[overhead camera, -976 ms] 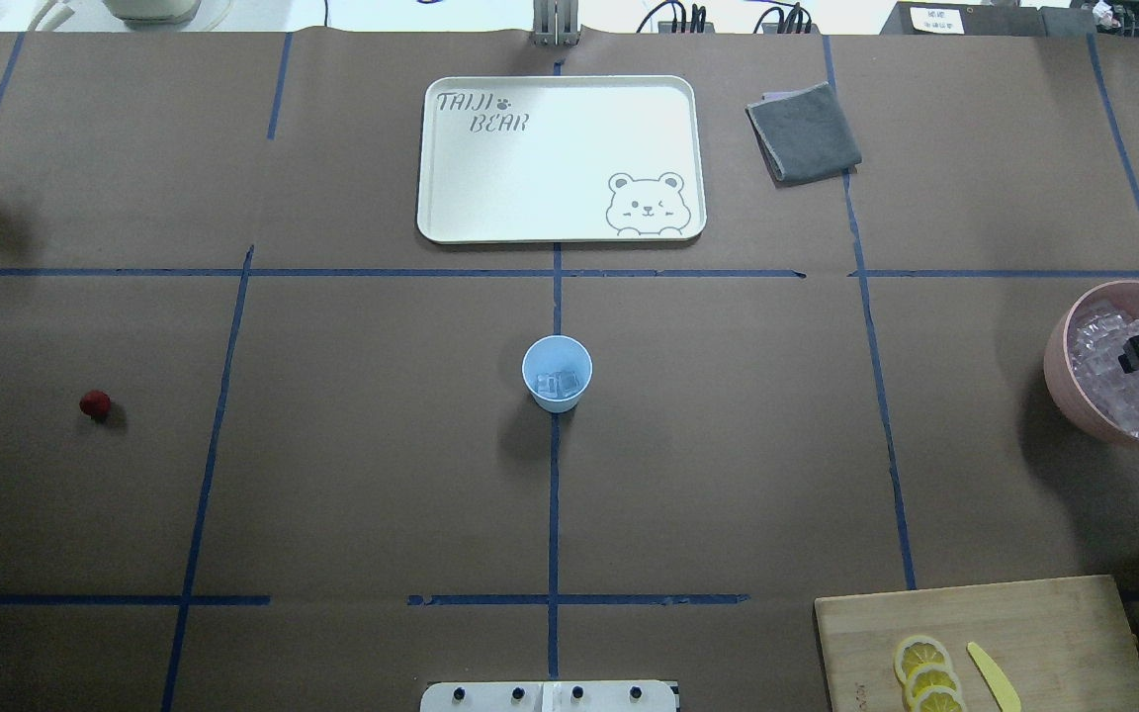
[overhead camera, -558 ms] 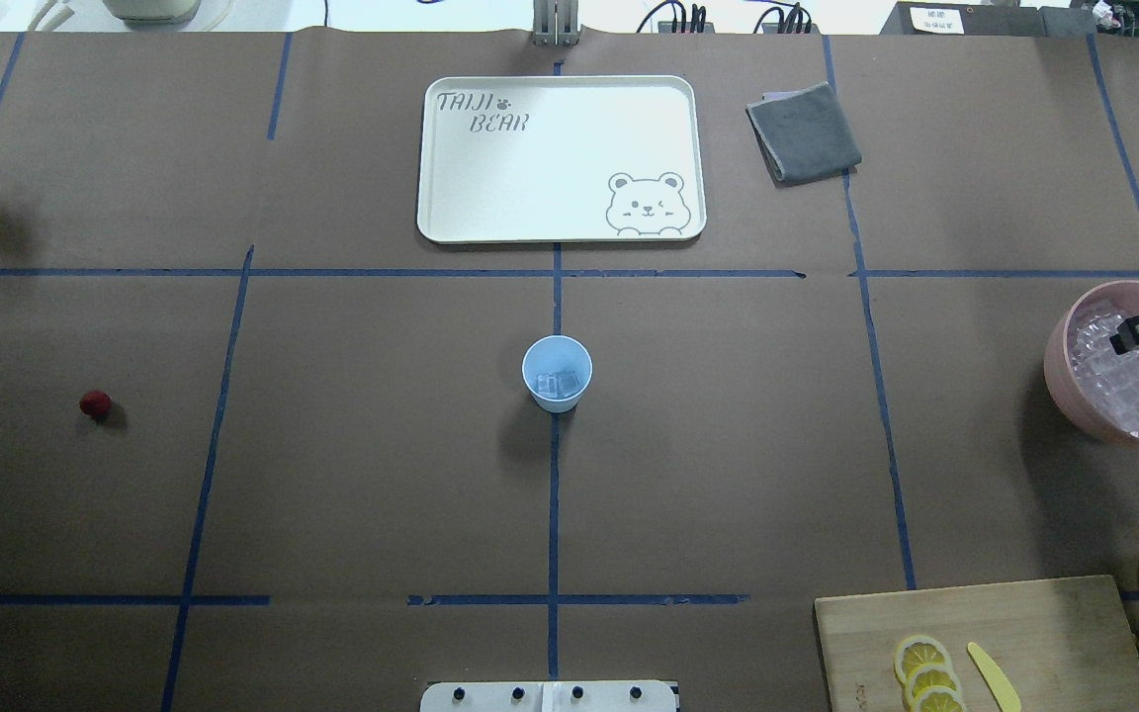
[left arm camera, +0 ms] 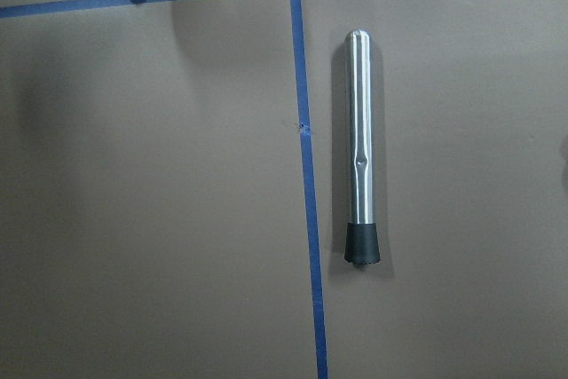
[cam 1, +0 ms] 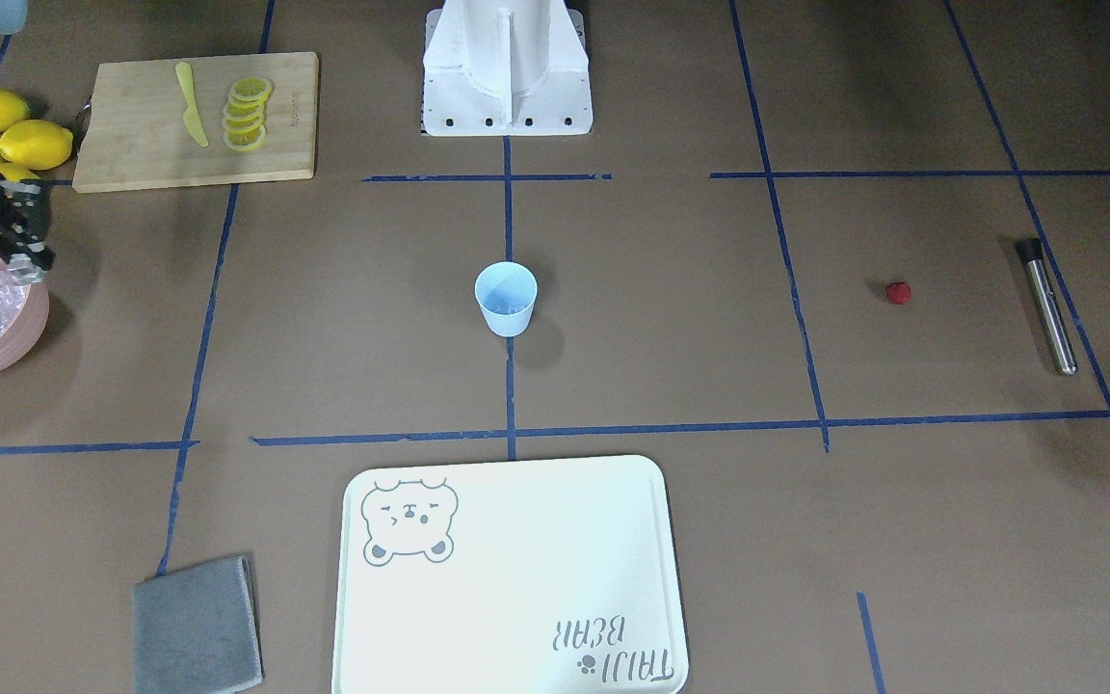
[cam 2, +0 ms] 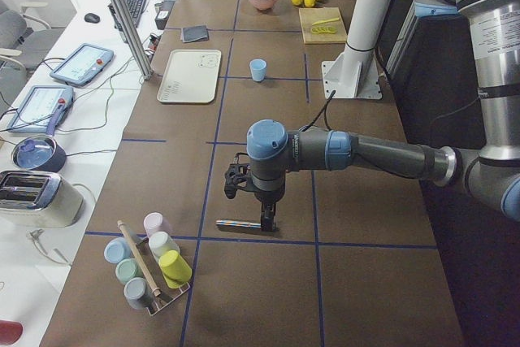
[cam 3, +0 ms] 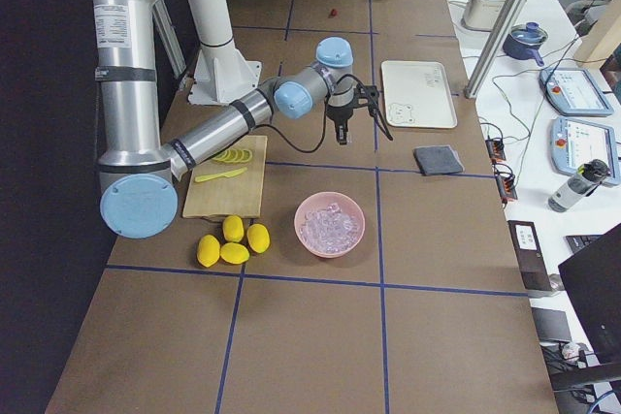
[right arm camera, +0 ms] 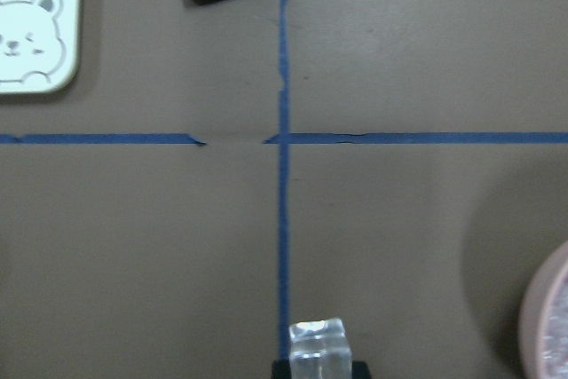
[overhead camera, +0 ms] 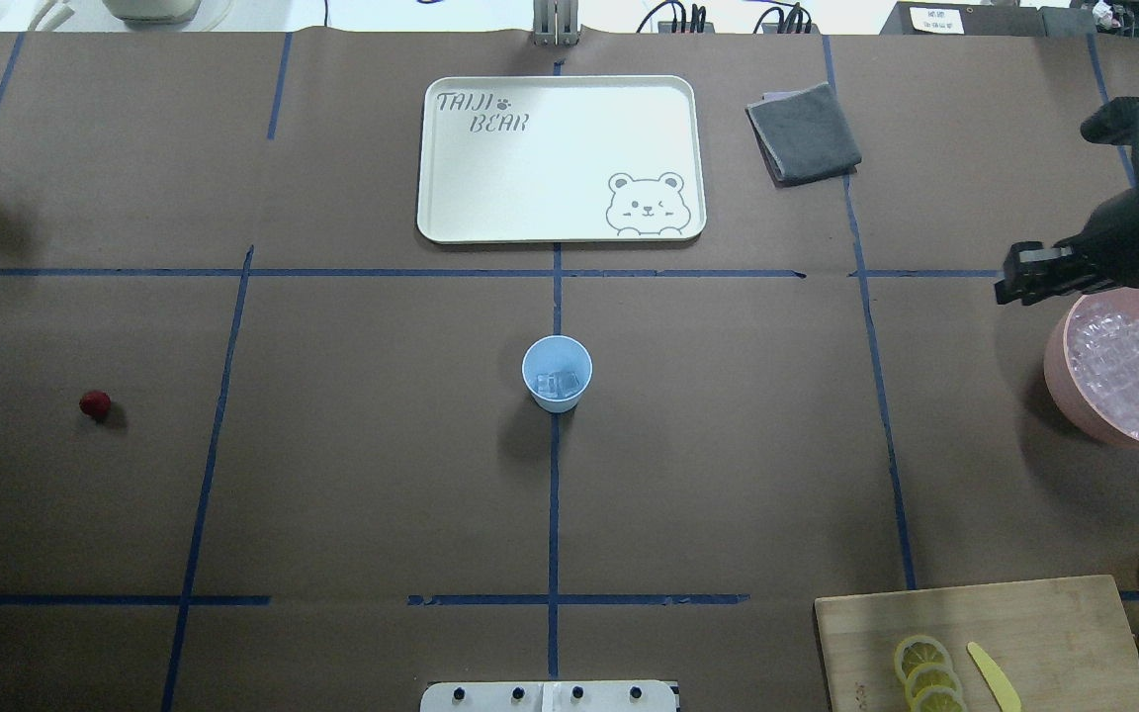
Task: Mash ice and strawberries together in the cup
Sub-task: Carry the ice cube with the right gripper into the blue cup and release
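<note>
Over by the bowl (overhead camera: 1053, 368), the right tool (overhead camera: 1016, 281) is clamped on one ice cube (right arm camera: 317, 346), and the cup (overhead camera: 557, 373) sits mid-surface, well off to that arm's left; whether the left tool (cam 2: 266, 223) is open, I can't tell.

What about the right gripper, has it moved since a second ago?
Yes. In the overhead view the right gripper was over the pink bowl; now it is beyond its rim, toward the tray, gripping an ice cube.
</note>
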### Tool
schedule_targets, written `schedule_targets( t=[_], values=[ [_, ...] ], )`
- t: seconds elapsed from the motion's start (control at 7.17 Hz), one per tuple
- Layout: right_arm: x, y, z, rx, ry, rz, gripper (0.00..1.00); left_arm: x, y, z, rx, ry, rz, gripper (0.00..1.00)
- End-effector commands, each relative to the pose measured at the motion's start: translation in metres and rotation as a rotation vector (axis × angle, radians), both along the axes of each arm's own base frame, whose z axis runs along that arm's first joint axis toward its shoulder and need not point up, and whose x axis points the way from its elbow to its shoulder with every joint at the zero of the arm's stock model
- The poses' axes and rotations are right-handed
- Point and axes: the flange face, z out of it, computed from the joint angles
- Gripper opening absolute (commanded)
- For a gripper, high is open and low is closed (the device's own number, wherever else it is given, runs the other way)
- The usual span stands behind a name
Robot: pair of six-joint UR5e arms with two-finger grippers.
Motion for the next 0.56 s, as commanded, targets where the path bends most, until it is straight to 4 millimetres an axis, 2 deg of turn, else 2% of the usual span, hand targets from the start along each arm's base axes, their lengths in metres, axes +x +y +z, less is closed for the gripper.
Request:
schedule_targets(
  t=[0.0, 0.14, 0.42],
  values=[
    [-0.084, 0.017, -0.087, -0.168, -0.145, 0.087, 0.00, 0.000, -0.001, 0.000, 0.000, 0.000, 0.000, 1.00],
    [-0.139, 0.039, -0.122, -0.207, -0.174, 0.106, 0.00, 0.000, -0.001, 0.000, 0.000, 0.000, 0.000, 1.00],
    [-0.245, 0.048, -0.165, -0.274, -0.179, 0.190, 0.00, 0.000, 0.000, 0.001, -0.001, 0.000, 0.000, 1.00]
  ],
)
